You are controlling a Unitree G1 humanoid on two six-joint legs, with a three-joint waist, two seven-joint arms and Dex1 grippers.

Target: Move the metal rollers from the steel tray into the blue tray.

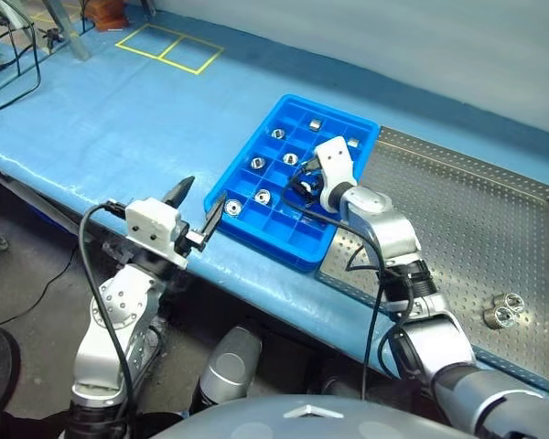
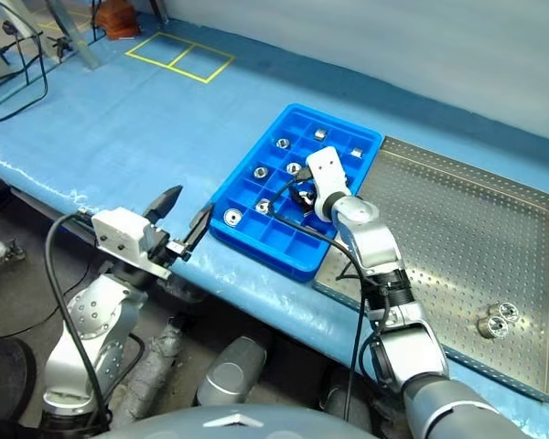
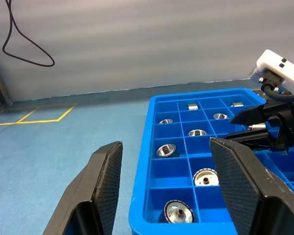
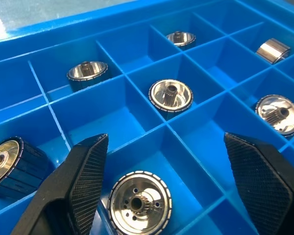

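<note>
- The blue tray (image 1: 256, 238) is glossy moulded plastic, a rectangle cut into a grid of small square compartments by thin upright walls. It lies on the tabletop (image 1: 119, 119), which is covered in a pale blue sheet with a faint weave.
- Touching the blue tray's far-right side is the steel tray (image 1: 467, 210), a flat square of dull grey sheet metal dotted all over with small holes and edged by a low rim.
- The metal rollers (image 4: 139, 201) are short, shiny silver cylinders with a dark ribbed band around the side and a small toothed hole in the middle of the face. Several sit one to a compartment in the blue tray, most with a flat face up, a few on their sides.
- Two more rollers (image 1: 503, 311) lie side by side, touching, on the steel tray near its front right corner.
- The right end effector (image 4: 161, 191) reaches down into the blue tray, its black cross-hatched fingers spread wide, released, with one roller resting on the compartment floor between them.
- The left end effector (image 3: 164, 183) hovers at the near-left edge of the blue tray, its textured black fingers apart and grasping nothing.
</note>
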